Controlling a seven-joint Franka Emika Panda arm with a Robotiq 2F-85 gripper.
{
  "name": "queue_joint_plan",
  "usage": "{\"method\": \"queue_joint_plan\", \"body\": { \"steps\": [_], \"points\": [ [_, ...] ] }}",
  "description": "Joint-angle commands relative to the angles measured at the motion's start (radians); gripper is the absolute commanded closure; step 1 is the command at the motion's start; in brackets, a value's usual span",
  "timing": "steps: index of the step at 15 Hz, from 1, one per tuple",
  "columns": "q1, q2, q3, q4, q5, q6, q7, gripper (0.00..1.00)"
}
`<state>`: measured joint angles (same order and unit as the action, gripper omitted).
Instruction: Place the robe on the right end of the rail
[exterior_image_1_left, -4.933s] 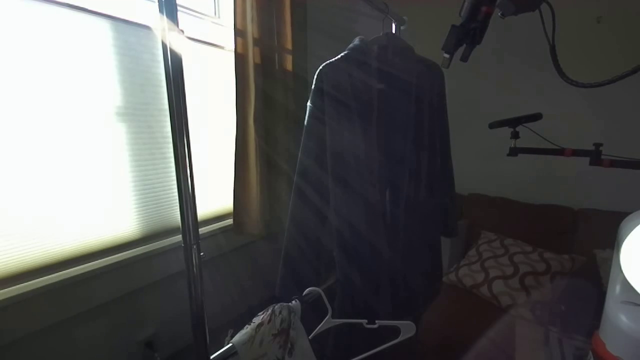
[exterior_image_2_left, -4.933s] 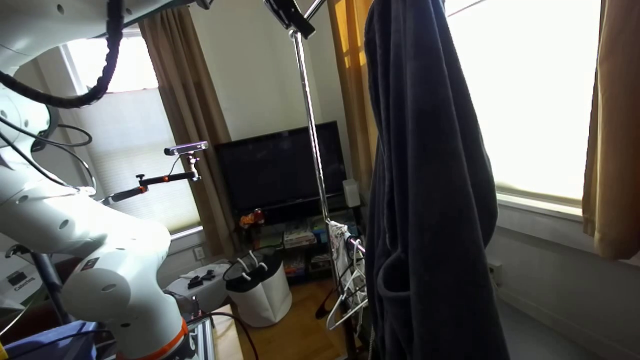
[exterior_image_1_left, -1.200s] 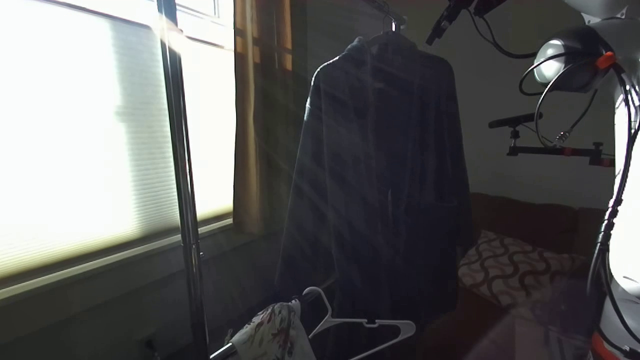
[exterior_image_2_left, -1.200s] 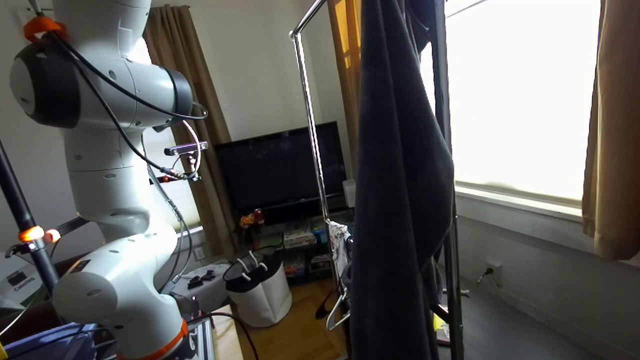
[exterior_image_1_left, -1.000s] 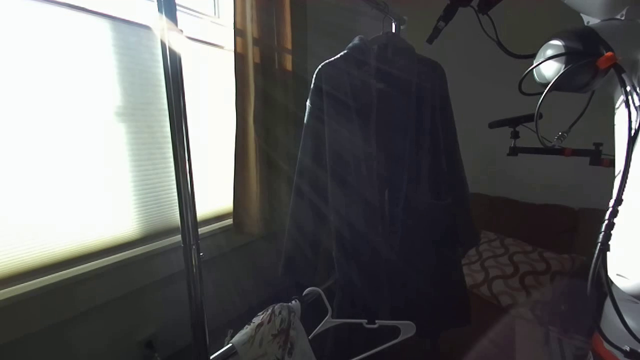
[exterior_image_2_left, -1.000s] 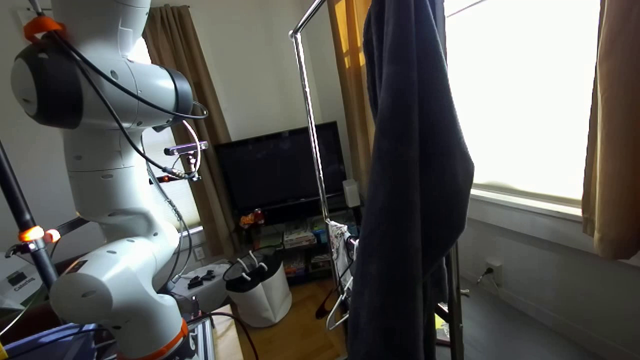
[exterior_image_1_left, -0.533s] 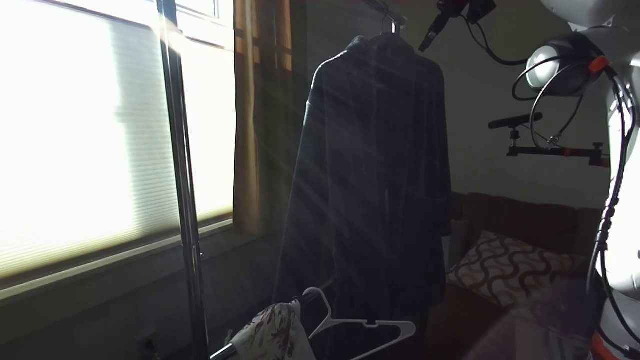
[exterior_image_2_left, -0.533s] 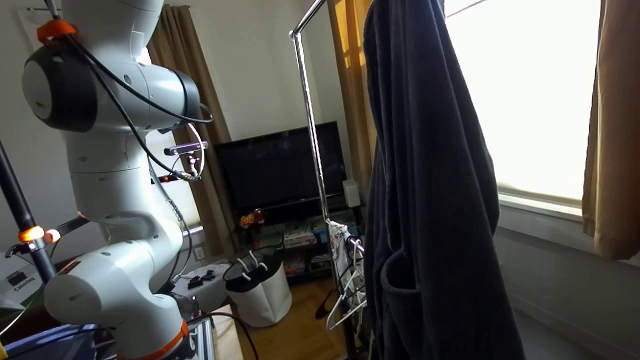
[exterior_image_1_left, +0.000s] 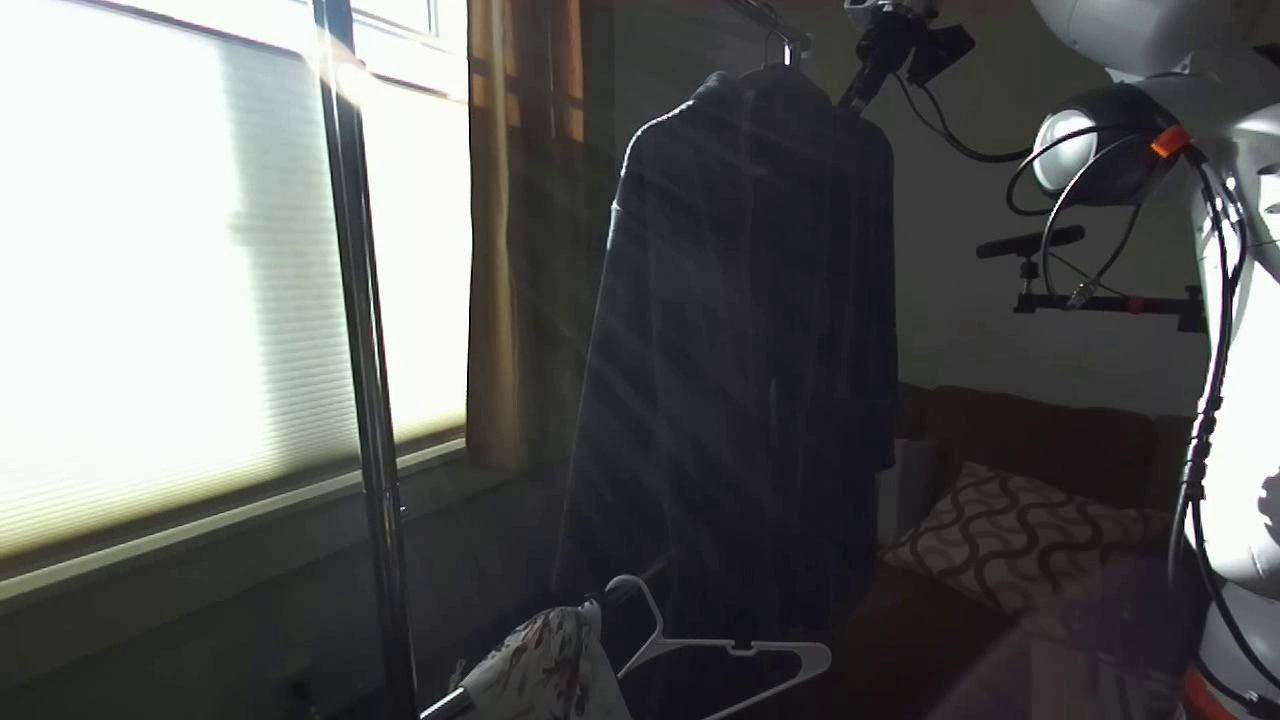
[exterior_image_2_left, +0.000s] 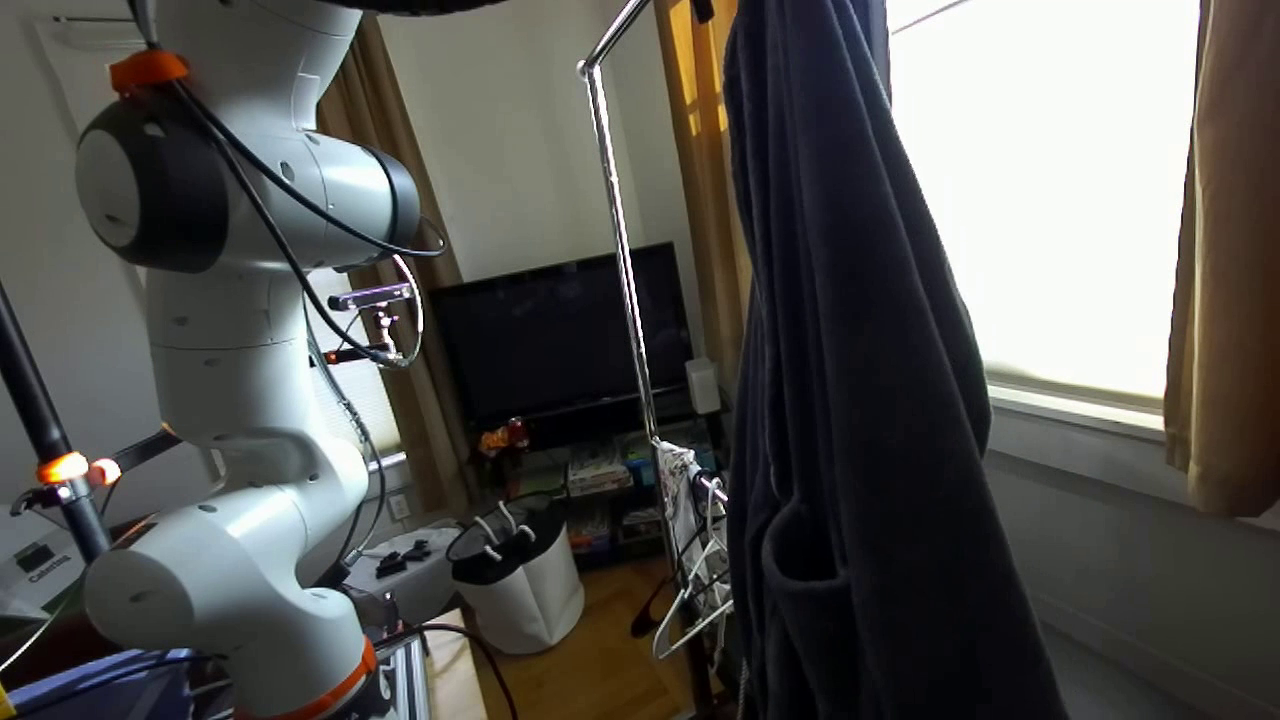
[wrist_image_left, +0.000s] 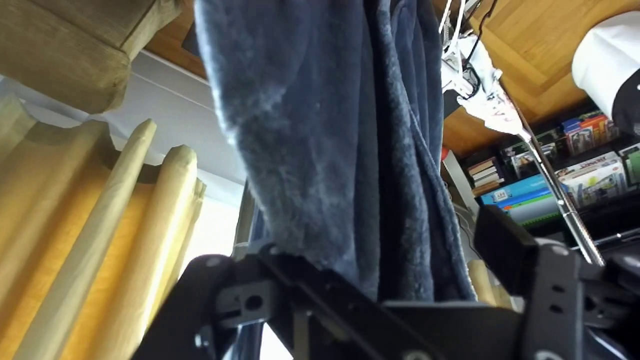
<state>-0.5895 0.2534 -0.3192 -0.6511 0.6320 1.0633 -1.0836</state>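
The robe (exterior_image_1_left: 750, 320), long and dark navy, hangs upright on its hanger from the rail (exterior_image_1_left: 762, 14), close to the rail's far end. In an exterior view its side (exterior_image_2_left: 850, 380) fills the right middle, and the rail (exterior_image_2_left: 618, 32) runs up out of frame. My gripper (exterior_image_1_left: 852, 102) is at the robe's shoulder, with its fingertips partly hidden behind the cloth. In the wrist view the gripper (wrist_image_left: 385, 245) has its fingers wide apart. The robe (wrist_image_left: 310, 130) shows between and beyond them; whether they touch it cannot be told. The hanger's hook is hidden in the wrist view.
A rack pole (exterior_image_2_left: 625, 250) stands left of the robe. A lower bar carries a patterned cloth (exterior_image_1_left: 545, 655) and white hangers (exterior_image_1_left: 740, 648). Curtains (wrist_image_left: 95, 230) and a window are close by. A camera on an arm (exterior_image_1_left: 1030, 243) stands behind the robot.
The robe, twisted out about a second ago, has swung back to hang straighter. My gripper has moved inward to the robe's shoulder, the arm following toward the rack.
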Motion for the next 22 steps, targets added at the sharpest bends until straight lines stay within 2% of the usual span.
{"method": "queue_joint_plan", "body": {
  "steps": [1, 8, 15, 18, 22],
  "points": [
    [-0.006, 0.0, 0.005, 0.019, 0.016, -0.006, -0.023, 0.47],
    [0.01, -0.022, 0.013, 0.014, 0.075, 0.051, 0.034, 0.99],
    [-0.004, -0.052, 0.011, 0.005, 0.116, -0.005, 0.072, 0.97],
    [-0.077, -0.103, -0.002, -0.015, 0.248, 0.006, 0.106, 0.97],
    [-0.217, -0.164, -0.059, -0.052, 0.428, 0.018, 0.145, 0.97]
  ]
}}
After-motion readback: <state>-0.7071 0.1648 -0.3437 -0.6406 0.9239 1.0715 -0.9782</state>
